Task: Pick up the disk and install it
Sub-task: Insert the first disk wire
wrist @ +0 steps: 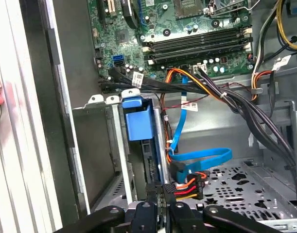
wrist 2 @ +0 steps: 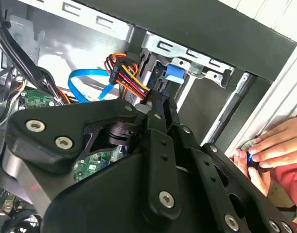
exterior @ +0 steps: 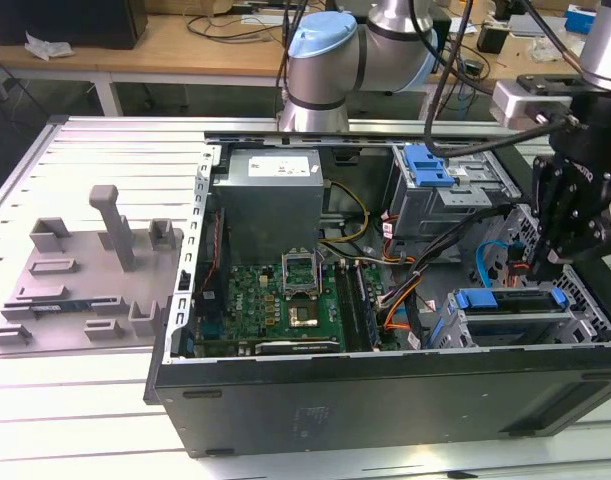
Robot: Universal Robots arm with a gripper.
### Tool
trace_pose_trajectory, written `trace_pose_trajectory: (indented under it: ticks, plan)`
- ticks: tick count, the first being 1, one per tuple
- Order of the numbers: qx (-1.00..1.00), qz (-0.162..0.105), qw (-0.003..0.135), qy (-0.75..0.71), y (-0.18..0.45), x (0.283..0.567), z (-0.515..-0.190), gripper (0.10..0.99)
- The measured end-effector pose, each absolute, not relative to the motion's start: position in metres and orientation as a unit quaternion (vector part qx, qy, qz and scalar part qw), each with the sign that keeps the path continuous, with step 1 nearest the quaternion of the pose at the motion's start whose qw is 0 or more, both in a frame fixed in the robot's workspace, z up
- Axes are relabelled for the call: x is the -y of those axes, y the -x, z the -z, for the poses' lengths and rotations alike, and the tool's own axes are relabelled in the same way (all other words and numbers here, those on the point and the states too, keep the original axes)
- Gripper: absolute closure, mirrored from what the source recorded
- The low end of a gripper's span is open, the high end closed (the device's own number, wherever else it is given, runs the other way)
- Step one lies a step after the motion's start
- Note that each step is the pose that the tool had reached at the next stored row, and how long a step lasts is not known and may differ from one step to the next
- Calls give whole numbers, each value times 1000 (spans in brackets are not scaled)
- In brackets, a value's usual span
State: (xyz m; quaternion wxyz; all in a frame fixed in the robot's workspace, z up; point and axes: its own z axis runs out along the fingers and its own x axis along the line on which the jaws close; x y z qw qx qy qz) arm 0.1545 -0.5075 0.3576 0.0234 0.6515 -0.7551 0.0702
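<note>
Exterior view: blue-framed silver-grey disk (exterior: 505, 300) sits in the black metal case's (exterior: 385, 400) corner bay, seemingly installed; black gripper (exterior: 535, 268) hangs just above, clenched on a black cable plug.

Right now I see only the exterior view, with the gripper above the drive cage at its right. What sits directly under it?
Observer: In the first wrist view the gripper lines up with the disk, standing edge-on in a cage slot.
Operator: Cables near it?
Observer: A blue flat cable loops beside that slot; whether it is plugged in, I cannot tell.
Operator: Anyone close?
Observer: In the second wrist view a person's hand rests just outside the case wall.
</note>
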Motion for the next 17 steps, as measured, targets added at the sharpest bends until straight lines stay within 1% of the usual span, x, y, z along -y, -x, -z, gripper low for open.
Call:
trace_pose_trajectory:
  ticks: [3,5,17]
  plan:
    - [756,-48,16,-653,-155,509,-358,918]
    - [756,-40,18,-653,-155,510,-358,918]
    - [751,-40,18,-659,-159,511,-357,918]
